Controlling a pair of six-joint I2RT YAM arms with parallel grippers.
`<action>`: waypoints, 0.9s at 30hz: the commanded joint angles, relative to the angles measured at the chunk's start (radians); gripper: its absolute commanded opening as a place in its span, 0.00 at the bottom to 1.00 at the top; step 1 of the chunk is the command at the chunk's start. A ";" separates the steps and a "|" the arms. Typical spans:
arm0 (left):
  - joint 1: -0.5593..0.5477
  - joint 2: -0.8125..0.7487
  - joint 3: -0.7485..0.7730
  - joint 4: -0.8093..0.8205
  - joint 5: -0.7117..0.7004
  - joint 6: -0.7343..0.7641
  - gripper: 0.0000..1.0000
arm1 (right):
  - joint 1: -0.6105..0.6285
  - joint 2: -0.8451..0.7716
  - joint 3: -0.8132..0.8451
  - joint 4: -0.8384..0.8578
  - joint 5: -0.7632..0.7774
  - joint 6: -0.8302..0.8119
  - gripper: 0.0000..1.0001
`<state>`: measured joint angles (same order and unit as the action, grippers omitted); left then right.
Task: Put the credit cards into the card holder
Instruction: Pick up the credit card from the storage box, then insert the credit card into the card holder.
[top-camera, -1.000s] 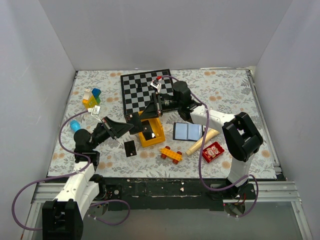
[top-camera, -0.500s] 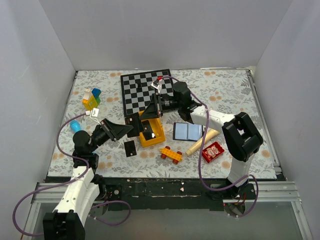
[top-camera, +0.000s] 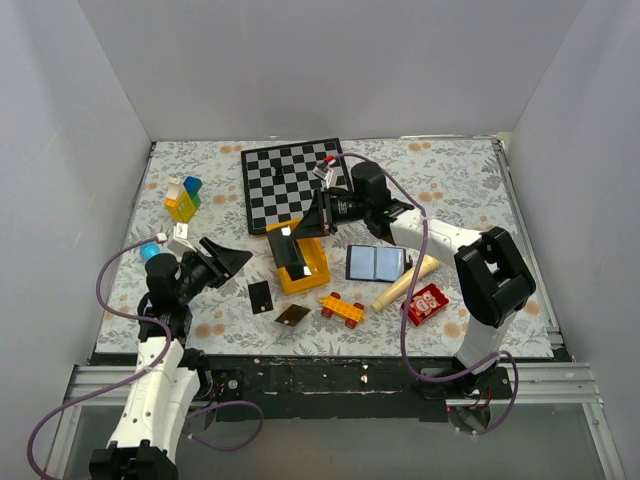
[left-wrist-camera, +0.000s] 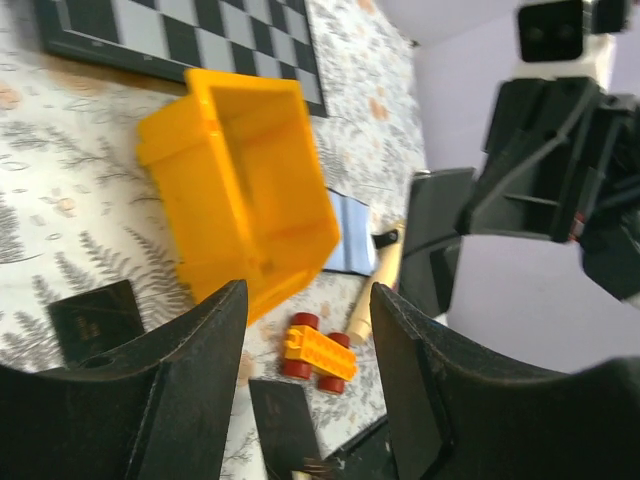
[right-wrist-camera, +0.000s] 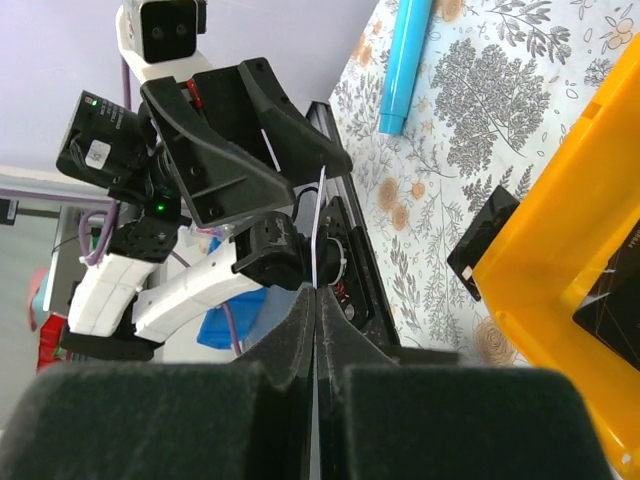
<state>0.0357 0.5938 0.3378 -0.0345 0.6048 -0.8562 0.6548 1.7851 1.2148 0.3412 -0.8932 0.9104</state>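
My right gripper (top-camera: 303, 230) (right-wrist-camera: 318, 300) hovers over the yellow bin (top-camera: 312, 268), shut on a thin black credit card (top-camera: 286, 245) that shows edge-on (right-wrist-camera: 321, 215) in the right wrist view. My left gripper (top-camera: 238, 262) (left-wrist-camera: 305, 385) is open and holds nothing, left of the bin. One more credit card lies flat on the cloth near the bin's front left corner; another (top-camera: 293, 314) (left-wrist-camera: 285, 420) is falling beside the toy car. The card holder (top-camera: 375, 262) (left-wrist-camera: 350, 232) lies open, blue-grey side up, right of the bin.
A yellow toy car (top-camera: 342, 308) and a wooden cylinder (top-camera: 404, 282) lie by the card holder, with a red box (top-camera: 426, 303) farther right. A chessboard (top-camera: 290, 180) is behind the bin. Coloured blocks (top-camera: 183, 198) and a blue marker (top-camera: 150, 250) sit at the left.
My left gripper opened and drew back left from the right gripper. A card is now falling toward the cloth beside the toy car. The right gripper, still holding its card, shifted slightly right.
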 joint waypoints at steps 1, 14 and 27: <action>0.004 0.009 0.056 -0.190 -0.132 0.100 0.53 | -0.006 -0.049 0.002 -0.062 0.023 -0.082 0.01; 0.004 0.115 0.066 0.211 0.150 0.003 0.59 | -0.026 -0.089 -0.037 0.047 -0.071 -0.013 0.01; -0.092 0.190 0.067 0.502 0.233 -0.132 0.69 | -0.027 -0.006 -0.070 0.535 -0.181 0.374 0.01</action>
<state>-0.0101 0.7750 0.3702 0.3698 0.8204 -0.9558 0.6292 1.7687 1.1530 0.7143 -1.0325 1.1851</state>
